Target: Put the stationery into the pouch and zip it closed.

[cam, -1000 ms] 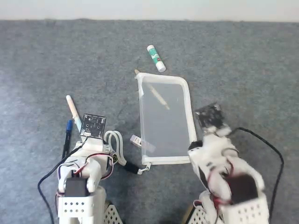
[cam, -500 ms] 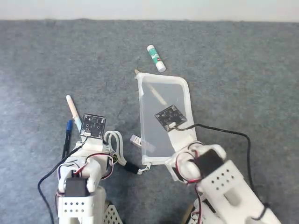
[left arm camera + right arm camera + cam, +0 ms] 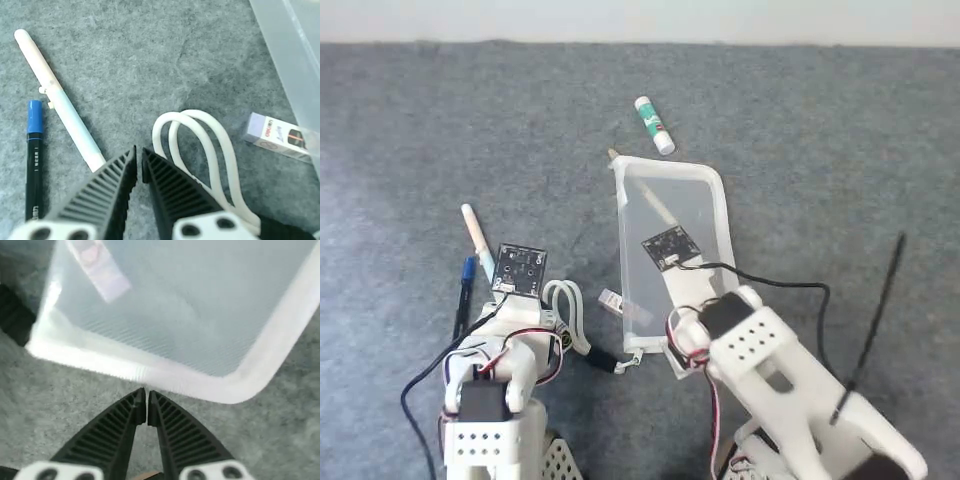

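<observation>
The right arm (image 3: 750, 340) swings toward 9 o'clock. A second ago its wrist stood just off the 3 o'clock edge of the pouch (image 3: 726, 225). Half a second ago it was already over the clear panel. Now it sits slightly farther toward 10 o'clock, above the pouch's lower half. The arm's white body follows, shifting from the 5 o'clock corner toward the middle of the table, and its black cable (image 3: 876, 300) now sticks up at 4 o'clock.

White arms (image 3: 770, 352), black ribbed fingers (image 3: 107, 184), black cables (image 3: 868, 328).
</observation>
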Controlling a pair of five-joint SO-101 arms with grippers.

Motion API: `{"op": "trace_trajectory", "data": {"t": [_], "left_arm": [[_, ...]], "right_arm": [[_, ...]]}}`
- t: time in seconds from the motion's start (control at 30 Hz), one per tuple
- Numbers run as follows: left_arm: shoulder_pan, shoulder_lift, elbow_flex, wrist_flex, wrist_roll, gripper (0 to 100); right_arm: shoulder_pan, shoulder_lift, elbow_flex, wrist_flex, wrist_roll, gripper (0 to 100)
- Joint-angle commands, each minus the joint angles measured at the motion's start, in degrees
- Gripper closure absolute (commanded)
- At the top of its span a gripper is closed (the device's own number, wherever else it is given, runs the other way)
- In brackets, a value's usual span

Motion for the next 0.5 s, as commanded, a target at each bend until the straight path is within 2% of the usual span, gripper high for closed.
{"op": "trace_trajectory", "data": {"t": [0.0,0.47], "left_arm": [[-0.1,-0.6,-0.3,0.4,-0.3,99],[-0.1,-0.6,-0.3,0.4,-0.3,99]], "right_arm": [[-0.3,3.1,-3.3,-3.1,-1.7,99.3],[6.7,7.1,-3.3,-16.4,-1.6,99.3]]}}
